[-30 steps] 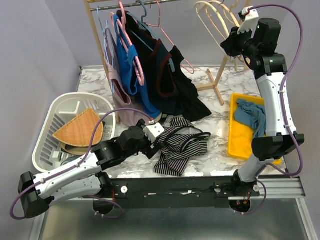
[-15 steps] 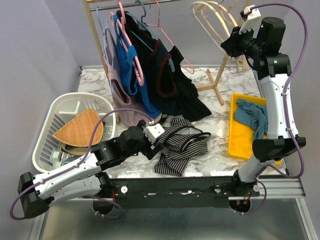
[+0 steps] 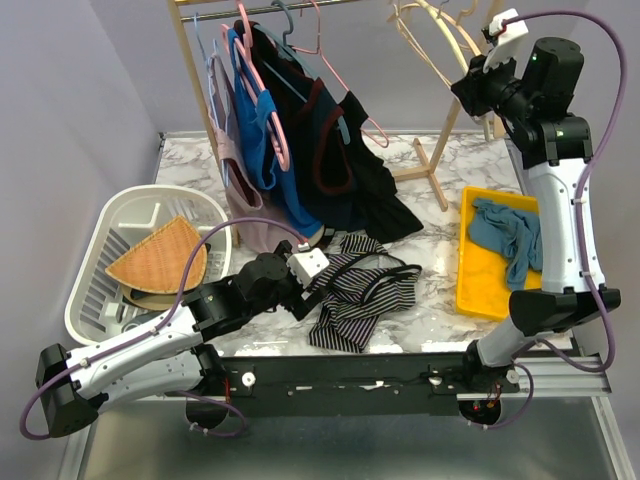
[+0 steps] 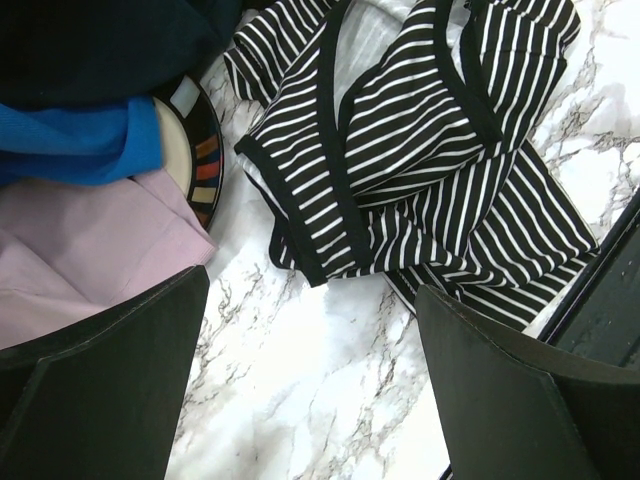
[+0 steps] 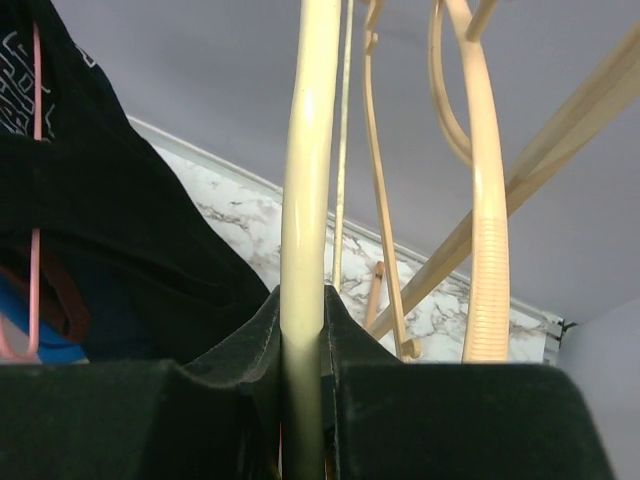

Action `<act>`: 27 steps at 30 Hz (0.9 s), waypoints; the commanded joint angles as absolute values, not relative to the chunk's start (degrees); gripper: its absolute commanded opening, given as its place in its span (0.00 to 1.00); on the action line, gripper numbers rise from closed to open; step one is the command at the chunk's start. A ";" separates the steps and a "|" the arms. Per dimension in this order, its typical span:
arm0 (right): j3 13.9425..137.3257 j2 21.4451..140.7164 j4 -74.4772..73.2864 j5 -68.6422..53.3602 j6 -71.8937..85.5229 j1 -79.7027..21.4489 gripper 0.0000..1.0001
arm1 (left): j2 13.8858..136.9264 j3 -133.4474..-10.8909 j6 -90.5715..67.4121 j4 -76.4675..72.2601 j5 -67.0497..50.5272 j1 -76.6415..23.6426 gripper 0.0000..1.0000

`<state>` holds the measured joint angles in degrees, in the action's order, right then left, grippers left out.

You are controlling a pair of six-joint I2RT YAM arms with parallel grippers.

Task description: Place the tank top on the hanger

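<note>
The striped black-and-white tank top (image 3: 362,292) lies crumpled on the marble table near the front edge; it fills the upper part of the left wrist view (image 4: 420,150). My left gripper (image 3: 308,290) hovers just left of it, open, with bare marble between its fingers (image 4: 312,285). High at the back right, my right gripper (image 3: 472,85) is shut on the thin arm of the cream wooden hanger (image 3: 440,35). In the right wrist view that cream bar (image 5: 305,150) runs upright through the closed jaws (image 5: 303,300).
A wooden clothes rack (image 3: 190,100) at the back carries pink hangers plus blue and black garments (image 3: 330,150). Other cream hangers (image 5: 485,200) hang beside the held one. A white basket (image 3: 100,290) stands left, and a yellow tray (image 3: 478,290) with teal cloth (image 3: 505,235) right.
My right arm has risen and swung slightly right, carrying the cream hanger higher in view. The left arm and the tank top have not moved.
</note>
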<state>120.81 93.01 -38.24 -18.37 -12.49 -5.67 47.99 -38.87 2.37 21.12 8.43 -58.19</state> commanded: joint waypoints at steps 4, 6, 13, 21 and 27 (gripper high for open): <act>118.13 85.70 -33.40 -19.51 -13.19 -5.98 0.00 | 47.02 -38.50 2.81 20.66 7.91 -57.92 0.99; 114.10 82.10 -33.22 -20.56 -13.09 -5.98 0.01 | 46.67 -38.41 2.81 20.65 8.17 -57.92 0.99; 95.56 66.81 -35.76 -26.62 -18.79 -5.98 0.00 | 45.53 -38.06 2.99 19.69 7.03 -57.31 0.99; 75.16 48.88 -47.63 -30.50 -35.84 -5.89 0.00 | 41.76 -35.52 5.18 16.97 5.81 -56.51 0.99; 61.80 35.26 -54.93 -28.56 -43.05 -5.71 0.00 | 34.02 -30.51 8.08 10.11 1.15 -56.51 0.99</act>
<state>69.14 43.03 -49.15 -28.53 -34.41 -5.78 38.44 -33.54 5.04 16.69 6.31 -56.73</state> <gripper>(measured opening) 0.204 0.987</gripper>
